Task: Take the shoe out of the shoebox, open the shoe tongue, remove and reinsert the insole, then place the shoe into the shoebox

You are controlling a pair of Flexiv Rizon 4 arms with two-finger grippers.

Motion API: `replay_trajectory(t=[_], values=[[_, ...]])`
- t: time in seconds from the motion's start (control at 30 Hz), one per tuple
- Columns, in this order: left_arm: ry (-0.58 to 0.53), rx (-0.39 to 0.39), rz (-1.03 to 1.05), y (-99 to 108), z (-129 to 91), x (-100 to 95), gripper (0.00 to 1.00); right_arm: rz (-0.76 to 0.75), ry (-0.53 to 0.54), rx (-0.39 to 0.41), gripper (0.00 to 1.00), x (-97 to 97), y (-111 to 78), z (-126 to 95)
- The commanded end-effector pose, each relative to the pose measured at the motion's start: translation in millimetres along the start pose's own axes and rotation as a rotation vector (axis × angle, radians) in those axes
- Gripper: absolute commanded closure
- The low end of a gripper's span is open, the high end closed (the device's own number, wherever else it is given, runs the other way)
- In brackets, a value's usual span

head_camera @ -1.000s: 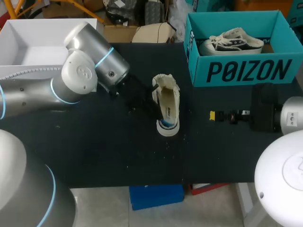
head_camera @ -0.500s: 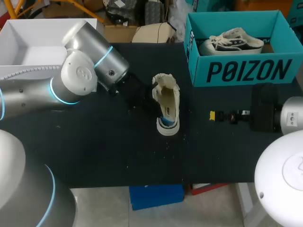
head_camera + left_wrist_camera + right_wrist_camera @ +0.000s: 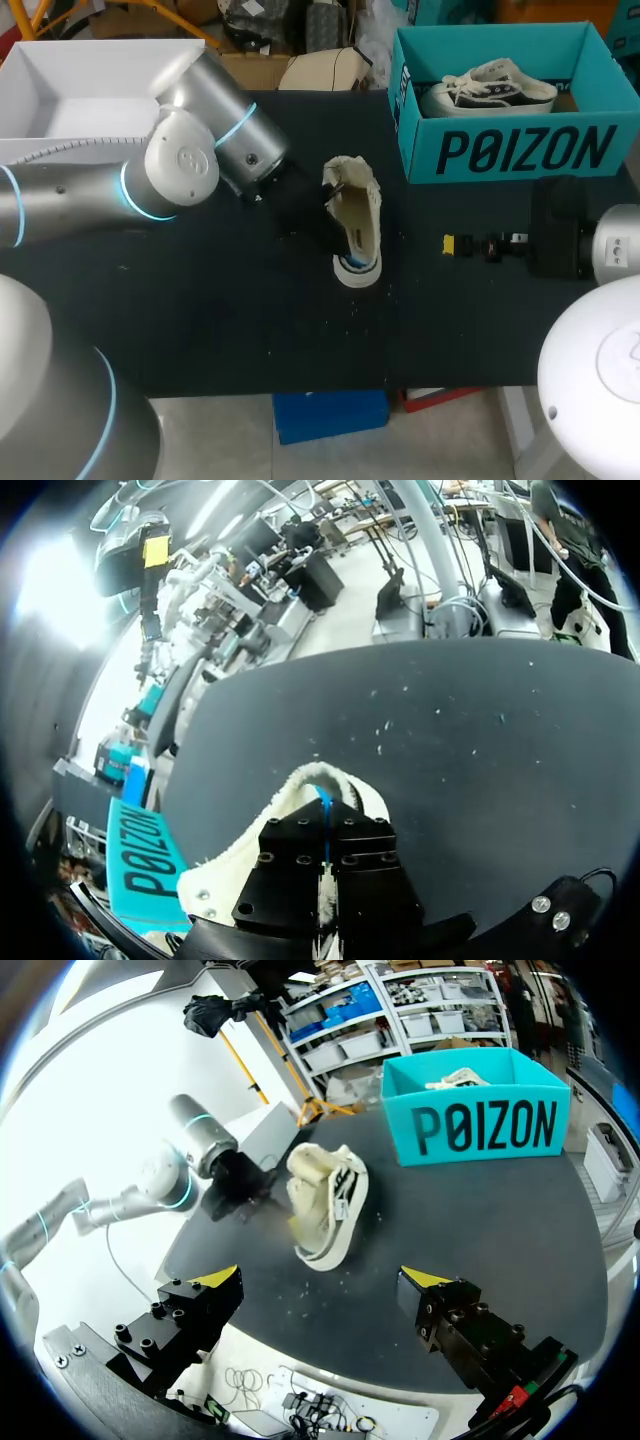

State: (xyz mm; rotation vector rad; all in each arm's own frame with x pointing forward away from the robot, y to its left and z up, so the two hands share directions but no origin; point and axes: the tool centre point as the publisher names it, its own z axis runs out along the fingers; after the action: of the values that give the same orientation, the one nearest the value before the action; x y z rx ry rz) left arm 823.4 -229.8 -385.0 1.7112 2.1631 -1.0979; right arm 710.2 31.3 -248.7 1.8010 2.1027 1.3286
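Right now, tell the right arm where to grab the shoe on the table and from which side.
I would grip the shoe by the rim of its opening, near the heel, coming from the right gripper's side. It is upright with the opening facing up, and the left gripper holds the far side.

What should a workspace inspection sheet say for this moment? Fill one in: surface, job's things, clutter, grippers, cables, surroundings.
Surface: black table, dark and matt.
Job's things: cream shoe upright on its sole mid-table; teal shoebox open at the far right, with a second shoe inside.
Clutter: small white specks scattered on the table.
Grippers: left gripper shut on the cream shoe's edge; right gripper open, apart from the shoe.
Cables: nothing seen on the table.
Surroundings: nothing seen reaching over the table.
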Motion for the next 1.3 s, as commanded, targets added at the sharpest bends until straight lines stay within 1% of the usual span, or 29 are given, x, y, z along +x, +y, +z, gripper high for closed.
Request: replay_trajectory(t=[0.03, 0.07, 0.1, 0.13, 0.2, 0.27, 0.37, 0.43, 0.47, 0.5, 0.53, 0.57, 0.6, 0.63, 0.67, 0.87, 1.0, 1.03, 1.07, 1.1, 1.13, 1.17, 1.2, 1.23, 1.27, 1.3], values=[[0.027, 0.008, -0.001, 0, 0, -5.4, 0.5, 0.001, 0.002, 0.005, 0.0, -0.6, 0.3, -1], [0.027, 0.011, 0.002, -3, -2, -5.5, 0.36, 0.001, 0.002, 0.005, 0.0, -0.6, 0.3, -1], [0.039, 0.007, 0.015, -7, -6, -5.7, 0.02, 0.001, 0.002, 0.005, 0.0, -0.6, 0.3, -1], [0.05, 0.008, 0.025, -14, -11, -6.5, 0.0, 0.001, 0.002, 0.005, 0.0, -0.6, 0.3, -1], [0.098, -0.029, 0.049, -26, -23, -8.3, 0.0, 0.001, 0.002, 0.005, 0.0, -0.6, 0.3, -1], [0.11, -0.04, 0.081, -39, -33, -12.9, 0.0, 0.001, 0.002, 0.005, 0.0, -0.6, 0.3, -1], [0.155, -0.071, 0.107, -43, -42, -17.0, 0.0, 0.001, 0.002, 0.005, 0.0, -0.6, 0.3, -1], [0.201, -0.101, 0.111, -38, -44, -18.6, 0.01, 0.001, 0.002, 0.005, 0.0, -0.6, 0.3, -1], [0.226, -0.114, 0.113, -36, -44, -19.4, 0.19, 0.001, 0.002, 0.005, 0.0, -0.6, 0.3, -1], [0.258, -0.14, 0.119, -33, -43, -20.6, 0.44, 0.001, 0.002, 0.005, 0.0, -0.6, 0.3, -1], [0.288, -0.163, 0.119, -31, -42, -21.4, 0.6, 0.001, 0.002, 0.005, 0.0, -0.6, 0.3, -1], [0.315, -0.175, 0.116, -28, -40, -21.4, 0.8, 0.001, 0.002, 0.005, 0.0, -0.6, 0.3, -1], [0.331, -0.191, 0.122, -25, -39, -22.0, 0.9, 0.001, 0.002, 0.005, 0.0, -0.6, 0.3, -1], [0.346, -0.206, 0.123, -22, -37, -21.8, 0.97, 0.001, 0.002, 0.005, 0.0, -0.6, 0.3, -1], [0.362, -0.215, 0.116, -19, -36, -20.9, 1.0, 0.001, 0.002, 0.005, 0.0, -0.6, 0.3, -1], [0.398, -0.28, 0.1, -5, -39, -13.6, 1.0, 0.001, 0.002, 0.005, 0.0, -0.6, 0.3, -1], [0.384, -0.277, 0.091, -2, -46, -10.0, 0.99, 0.001, 0.002, 0.005, 0.0, -0.6, 0.3, -1], [0.359, -0.267, 0.09, -1, -49, -9.5, 0.89, 0.001, 0.002, 0.005, 0.0, -0.6, 0.3, -1], [0.317, -0.237, 0.084, 0, -52, -9.8, 0.83, 0.001, 0.002, 0.005, 0.0, -0.6, 0.3, -1], [0.265, -0.207, 0.081, 1, -55, -10.6, 0.84, 0.001, 0.002, 0.005, 0.0, -0.6, 0.3, -1], [0.178, -0.145, 0.064, -1, -58, -14.7, 0.89, 0.001, 0.002, 0.005, 0.0, -0.6, 0.3, -1], [0.127, -0.104, 0.049, 0, -62, -17.0, 1.0, 0.001, 0.002, 0.005, 0.0, -0.6, 0.3, -1], [0.145, -0.135, 0.046, 1, -67, -17.6, 1.0, 0.001, 0.002, 0.005, 0.0, -0.6, 0.3, -1], [0.116, -0.149, 0.029, 5, -74, -18.0, 1.0, 0.001, 0.002, 0.005, 0.0, -0.6, 0.3, -1], [0.059, -0.125, 0.005, 7, -79, -18.2, 1.0, 0.001, 0.002, 0.005, 0.0, -0.6, 0.3, -1], [0.035, -0.126, -0.016, 10, -84, -18.5, 1.0, 0.001, 0.002, 0.005, 0.0, -0.6, 0.3, -1]])
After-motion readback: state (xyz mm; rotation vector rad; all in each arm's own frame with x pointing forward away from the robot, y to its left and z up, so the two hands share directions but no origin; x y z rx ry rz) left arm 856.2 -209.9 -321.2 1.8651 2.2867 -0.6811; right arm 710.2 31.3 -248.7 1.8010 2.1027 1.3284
